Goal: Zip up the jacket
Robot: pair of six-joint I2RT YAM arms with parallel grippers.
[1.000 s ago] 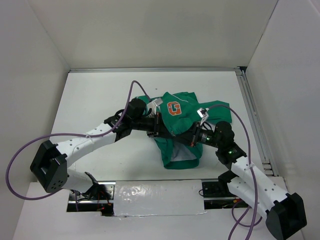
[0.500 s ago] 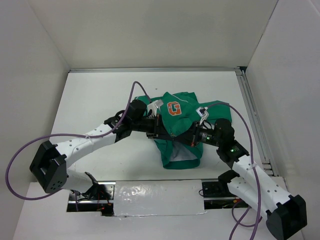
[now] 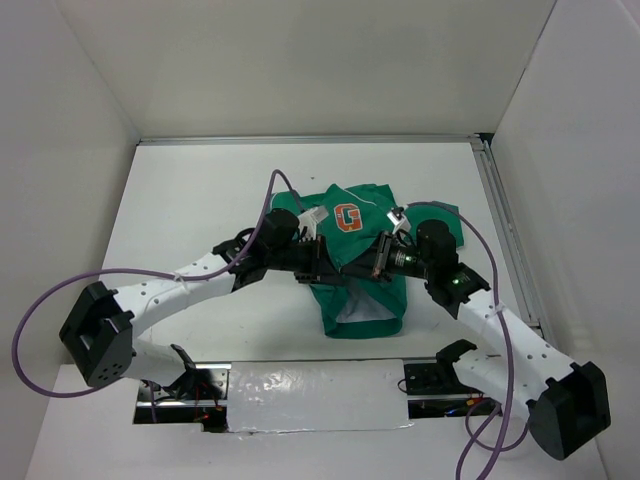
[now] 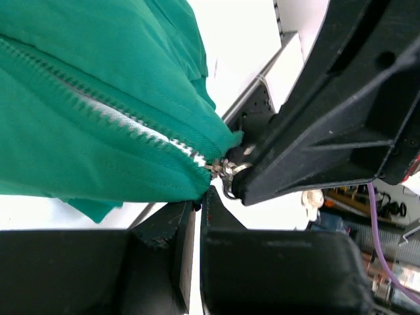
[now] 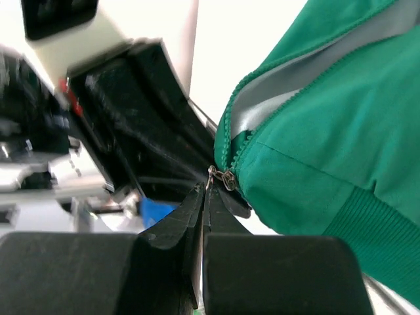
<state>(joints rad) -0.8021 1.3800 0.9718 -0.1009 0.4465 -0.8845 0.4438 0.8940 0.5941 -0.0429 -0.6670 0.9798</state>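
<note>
On white worktop (image 3: 200,190), bright green fabric jacket (image 3: 365,298): left claw (image 4: 196,200) clamps hem (image 4: 174,184), right claw (image 5: 205,191) clamps small silver zipper pull (image 5: 224,178) (thin purchase, may slip under tension).

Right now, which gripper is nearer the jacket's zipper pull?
Right. The right gripper pinches the zipper pull at its fingertips; the left gripper is shut on the jacket fabric just beside the pull, not on it.

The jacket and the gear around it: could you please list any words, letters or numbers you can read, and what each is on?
"G" - orange letter edged in white, on the chest patch of the green jacket.
Nothing else is legible; the wrist views show no lettering.
</note>
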